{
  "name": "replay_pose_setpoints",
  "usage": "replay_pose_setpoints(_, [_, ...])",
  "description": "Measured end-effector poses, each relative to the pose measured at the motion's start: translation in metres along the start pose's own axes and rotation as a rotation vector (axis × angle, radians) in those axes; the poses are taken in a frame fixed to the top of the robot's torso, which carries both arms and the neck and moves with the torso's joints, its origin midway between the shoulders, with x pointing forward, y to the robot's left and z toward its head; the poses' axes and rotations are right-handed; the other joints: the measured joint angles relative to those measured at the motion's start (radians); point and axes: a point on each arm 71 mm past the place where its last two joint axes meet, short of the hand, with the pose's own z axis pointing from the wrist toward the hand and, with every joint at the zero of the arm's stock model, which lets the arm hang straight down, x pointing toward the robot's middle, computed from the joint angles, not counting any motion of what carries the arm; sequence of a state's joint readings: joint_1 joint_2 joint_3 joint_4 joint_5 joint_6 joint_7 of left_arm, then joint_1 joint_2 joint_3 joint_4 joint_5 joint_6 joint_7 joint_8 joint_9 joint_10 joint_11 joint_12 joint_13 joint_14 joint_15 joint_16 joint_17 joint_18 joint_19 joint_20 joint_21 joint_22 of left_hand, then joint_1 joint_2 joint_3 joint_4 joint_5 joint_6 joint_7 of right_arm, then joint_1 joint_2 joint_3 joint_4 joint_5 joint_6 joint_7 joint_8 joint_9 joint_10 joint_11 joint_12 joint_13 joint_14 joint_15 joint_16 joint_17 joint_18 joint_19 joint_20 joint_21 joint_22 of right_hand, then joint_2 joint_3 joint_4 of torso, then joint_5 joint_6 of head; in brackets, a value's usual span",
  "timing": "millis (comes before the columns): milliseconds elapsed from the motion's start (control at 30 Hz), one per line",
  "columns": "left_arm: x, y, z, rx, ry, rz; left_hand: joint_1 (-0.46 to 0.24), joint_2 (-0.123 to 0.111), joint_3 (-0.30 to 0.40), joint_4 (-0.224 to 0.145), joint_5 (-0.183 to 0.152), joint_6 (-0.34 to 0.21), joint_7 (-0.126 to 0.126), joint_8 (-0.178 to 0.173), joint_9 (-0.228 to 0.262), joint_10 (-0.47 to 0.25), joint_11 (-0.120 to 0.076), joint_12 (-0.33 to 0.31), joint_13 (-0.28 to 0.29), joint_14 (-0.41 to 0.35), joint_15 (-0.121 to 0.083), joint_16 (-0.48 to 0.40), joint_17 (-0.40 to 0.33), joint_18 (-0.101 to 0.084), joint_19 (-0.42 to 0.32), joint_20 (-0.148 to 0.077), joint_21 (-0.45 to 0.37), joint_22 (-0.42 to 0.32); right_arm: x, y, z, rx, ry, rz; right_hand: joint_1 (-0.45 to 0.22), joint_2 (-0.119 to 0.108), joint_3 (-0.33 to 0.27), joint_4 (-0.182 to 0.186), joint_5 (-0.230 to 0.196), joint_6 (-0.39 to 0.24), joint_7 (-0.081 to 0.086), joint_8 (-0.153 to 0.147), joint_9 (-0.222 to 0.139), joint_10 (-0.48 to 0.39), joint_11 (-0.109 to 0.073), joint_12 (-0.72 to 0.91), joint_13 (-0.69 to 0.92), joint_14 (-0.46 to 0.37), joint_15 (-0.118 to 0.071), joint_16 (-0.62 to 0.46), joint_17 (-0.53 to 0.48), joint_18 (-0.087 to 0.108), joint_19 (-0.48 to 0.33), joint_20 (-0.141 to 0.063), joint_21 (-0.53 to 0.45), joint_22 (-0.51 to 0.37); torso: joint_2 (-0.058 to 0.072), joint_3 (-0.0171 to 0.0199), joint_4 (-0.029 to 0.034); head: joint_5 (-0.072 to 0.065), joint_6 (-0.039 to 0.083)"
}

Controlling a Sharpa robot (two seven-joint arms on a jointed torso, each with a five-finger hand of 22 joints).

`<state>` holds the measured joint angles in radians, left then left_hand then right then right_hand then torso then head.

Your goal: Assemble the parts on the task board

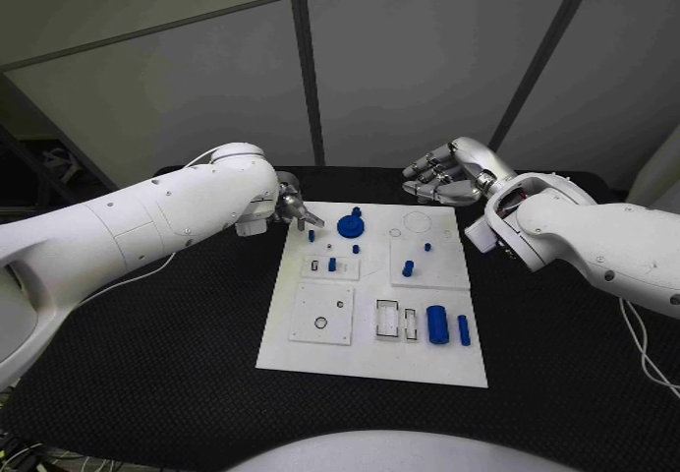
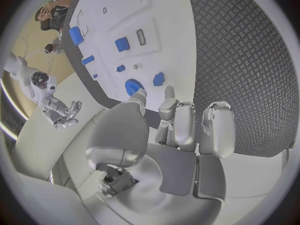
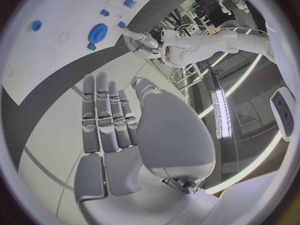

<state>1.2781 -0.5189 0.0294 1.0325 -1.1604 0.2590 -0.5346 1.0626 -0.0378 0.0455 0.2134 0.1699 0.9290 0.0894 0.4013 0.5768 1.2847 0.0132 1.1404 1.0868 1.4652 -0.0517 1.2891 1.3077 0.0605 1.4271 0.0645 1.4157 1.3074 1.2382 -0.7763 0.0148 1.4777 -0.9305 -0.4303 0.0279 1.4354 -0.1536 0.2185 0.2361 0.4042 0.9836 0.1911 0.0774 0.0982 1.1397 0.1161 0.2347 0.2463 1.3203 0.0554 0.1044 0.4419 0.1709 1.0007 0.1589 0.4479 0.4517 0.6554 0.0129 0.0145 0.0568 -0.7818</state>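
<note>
nearest the head camera, the white task board [image 1: 371, 366] lies flat in the middle of the black table [image 1: 170, 393], long side running away from the robot. close in on it sit a blue cylinder [image 1: 438, 325] and a slimmer blue bar [image 1: 464, 330] side by side, next to a small framed slot [image 1: 387, 321]; to their left a square white plate [image 1: 323, 314] with a small ring on it. further up, a little blue peg [image 1: 332, 264] on the left panel, another blue peg [image 1: 407, 266] on the right panel — and at the far end a blue gear [image 1: 352, 229] with a small blue piece [image 1: 311, 235] just beside it.

left hand [image 1: 292, 209] hangs at the board's far left corner, fingertips close to that small piece; the left wrist view shows its fingers [image 2: 185, 122] closed, gripping nothing, the gear [image 2: 132, 87] just past the thumb.

right hand [image 1: 446, 169] is up beyond the board's far right corner, well off the parts — fingers [image 3: 106, 116] straight and side by side, palm bare, holding nothing.
</note>
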Motion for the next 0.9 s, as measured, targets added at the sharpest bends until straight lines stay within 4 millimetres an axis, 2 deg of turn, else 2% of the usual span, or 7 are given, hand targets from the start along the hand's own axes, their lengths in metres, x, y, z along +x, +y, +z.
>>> replay_pose_setpoints(133, [0.0013,-0.0011,0.0012,-0.001,0.01,0.006,0.01,0.01,-0.003,0.001,0.0,0.004,-0.004,-0.002,-0.001,0.0,0.0,0.0,0.0,0.0,0.0,0.0,0.0,0.0,0.0,0.0,0.0,0.0,0.0006,0.0004,0.0005,-0.001,0.001,0.001,0.0,0.0,0.0,0.0,0.0,0.0,0.0,0.0,0.0,0.0,0.0,0.0,0.0,0.0,0.0,0.0,0.0,0.0,0.0,0.0,0.0,0.0,0.0,0.0002,0.0,-0.002,-0.001])
replay_pose_setpoints(233, [0.0029,-0.0022,0.0023,-0.002,0.018,0.01,0.015,0.007,-0.007,-0.001,0.0,0.008,0.0,-0.002,-0.003,0.0,0.0,0.0,0.001,0.0,0.0,0.0,0.0,0.0,0.0,0.0,0.0,0.0,0.001,0.0008,0.0008,-0.002,0.002,0.001,0.0,0.0,0.0,0.0,0.0,0.0,0.0,0.0,0.0,0.0,0.0,0.0,0.0,0.0,0.0,0.0,0.0,0.0,0.0,0.0,0.0,0.0,0.0,0.0003,0.0,-0.003,-0.002])
replay_pose_setpoints(333, [0.0042,-0.0027,0.0033,-0.003,0.024,0.012,0.026,0.018,-0.008,-0.002,0.0,0.011,-0.004,-0.006,-0.005,0.0,0.0,0.0,0.001,0.0,0.0,0.0,0.0,0.0,0.0,0.0,0.0,0.0,0.0011,0.0007,0.0009,-0.001,0.002,0.001,0.0,0.0,0.0,0.0,0.0,0.0,0.0,0.0,0.0,0.0,0.0,0.0,0.0,0.0,0.0,0.0,0.0,0.0,0.0,0.0,-0.004,0.0,0.0,0.0003,0.0002,-0.003,-0.003])
replay_pose_setpoints(467, [0.0061,-0.0025,0.0046,-0.005,0.031,0.015,0.031,0.013,-0.01,-0.004,0.0,0.011,-0.004,-0.006,-0.007,0.0,0.0,0.0,0.001,0.0,0.0,0.0,0.0,0.0,0.0,0.0,0.0,0.0,0.0014,0.0009,0.0012,-0.002,0.003,0.001,0.0,0.0,0.0,0.0,0.0,0.0,0.0,0.0,0.0,0.0,0.0,0.0,0.0,0.0,0.0,0.0,0.0,0.0,0.0,0.0,-0.004,0.0,0.0,0.0003,0.0008,-0.003,-0.005])
replay_pose_setpoints(900, [0.0078,-0.0022,0.0063,-0.009,0.037,0.016,0.07,0.043,-0.017,-0.012,0.0,0.025,-0.004,-0.015,-0.014,0.0,0.0,0.0,0.001,0.0,0.0,0.0,0.0,0.0,0.0,0.0,0.0,0.0,0.0017,0.0011,0.0015,-0.002,0.004,0.002,0.0,0.0,0.0,0.0,0.0,0.0,0.0,0.0,0.0,0.0,0.0,0.0,-0.001,0.0,0.0,0.0,0.0,0.0,0.0,0.0,-0.004,0.0,-0.001,0.0008,0.0008,-0.003,-0.009])
